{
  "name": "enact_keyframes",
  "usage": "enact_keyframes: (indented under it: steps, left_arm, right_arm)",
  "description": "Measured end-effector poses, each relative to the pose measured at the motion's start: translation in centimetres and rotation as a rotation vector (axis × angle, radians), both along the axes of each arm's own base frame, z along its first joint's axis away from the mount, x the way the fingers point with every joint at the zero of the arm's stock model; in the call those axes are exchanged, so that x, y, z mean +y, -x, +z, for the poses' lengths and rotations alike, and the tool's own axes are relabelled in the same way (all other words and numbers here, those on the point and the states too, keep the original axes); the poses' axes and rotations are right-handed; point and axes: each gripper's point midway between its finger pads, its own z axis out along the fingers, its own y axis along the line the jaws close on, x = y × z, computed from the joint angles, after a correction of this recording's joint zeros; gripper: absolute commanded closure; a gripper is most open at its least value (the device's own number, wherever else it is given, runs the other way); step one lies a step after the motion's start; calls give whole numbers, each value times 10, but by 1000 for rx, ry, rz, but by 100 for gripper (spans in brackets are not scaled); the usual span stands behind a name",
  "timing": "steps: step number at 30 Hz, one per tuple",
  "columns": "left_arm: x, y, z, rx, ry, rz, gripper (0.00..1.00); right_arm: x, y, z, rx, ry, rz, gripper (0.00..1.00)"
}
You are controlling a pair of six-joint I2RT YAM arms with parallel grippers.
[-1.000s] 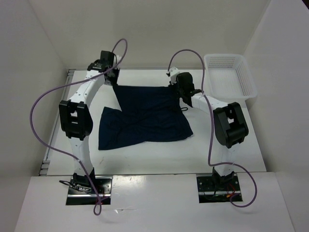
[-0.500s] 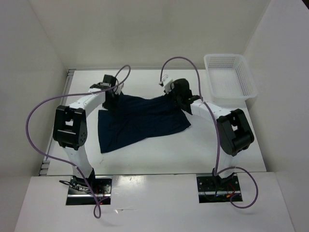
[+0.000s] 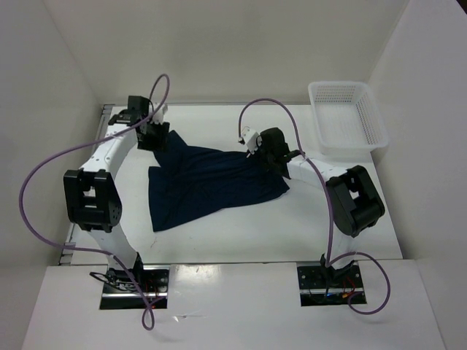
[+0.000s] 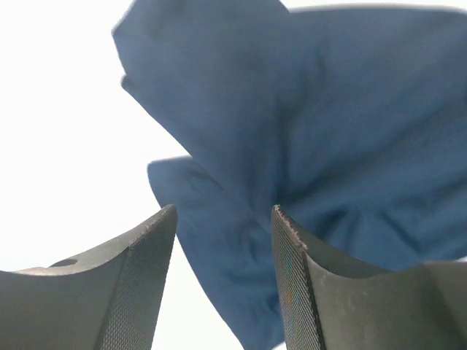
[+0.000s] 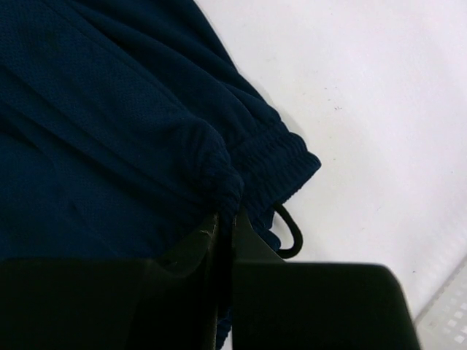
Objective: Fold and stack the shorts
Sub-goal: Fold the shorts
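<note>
One pair of dark navy shorts (image 3: pixel 211 186) lies crumpled in the middle of the white table (image 3: pixel 219 240). Two grippers are at its far edge. The right gripper (image 5: pixel 225 219) is clamped on the gathered waistband (image 5: pixel 270 157) (one drawstring loop (image 5: pixel 288 230) shows just beside). The left gripper (image 4: pixel 222 215) has its fingers spread apart over the cloth and grips nothing. One white mesh basket (image 3: pixel 346 117) stands at the far right, apart from the shorts.

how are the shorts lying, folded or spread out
Partly gathered, no clean fold: the shorts lie rumpled, far edge bunched where the right gripper pinches the waistband; left gripper open.
</note>
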Motion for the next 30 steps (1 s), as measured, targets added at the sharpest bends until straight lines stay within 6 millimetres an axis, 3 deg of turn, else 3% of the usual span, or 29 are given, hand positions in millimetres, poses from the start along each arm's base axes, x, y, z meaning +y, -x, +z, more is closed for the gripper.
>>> enact_keyframes:
  steps: [2, 4, 6, 9, 13, 20, 30]
  left_arm:
    - [10, -25, 12, -60, -2, 26, 38]
    - [15, -47, 9, -78, -6, 40, 38]
    - [15, -68, -8, -71, -5, 39, 37]
    - [8, -81, -39, -22, 1, 25, 37]
    - [-14, -90, -60, 7, -4, -20, 33]
    - [-61, -95, -61, -9, -27, -104, 33]
    - [-32, -94, -88, 53, -67, -44, 52]
  right_arm:
    - [0, 1, 0, 2, 2, 3, 100]
    - [1, 1, 0, 2, 1, 7, 100]
    - [1, 1, -1, 3, 0, 9, 100]
    - [1, 1, -1, 3, 1, 9, 100]
    - [1, 1, -2, 5, 3, 11, 100]
    - [1, 1, -5, 12, 5, 13, 100]
    - [1, 1, -5, 13, 5, 13, 100]
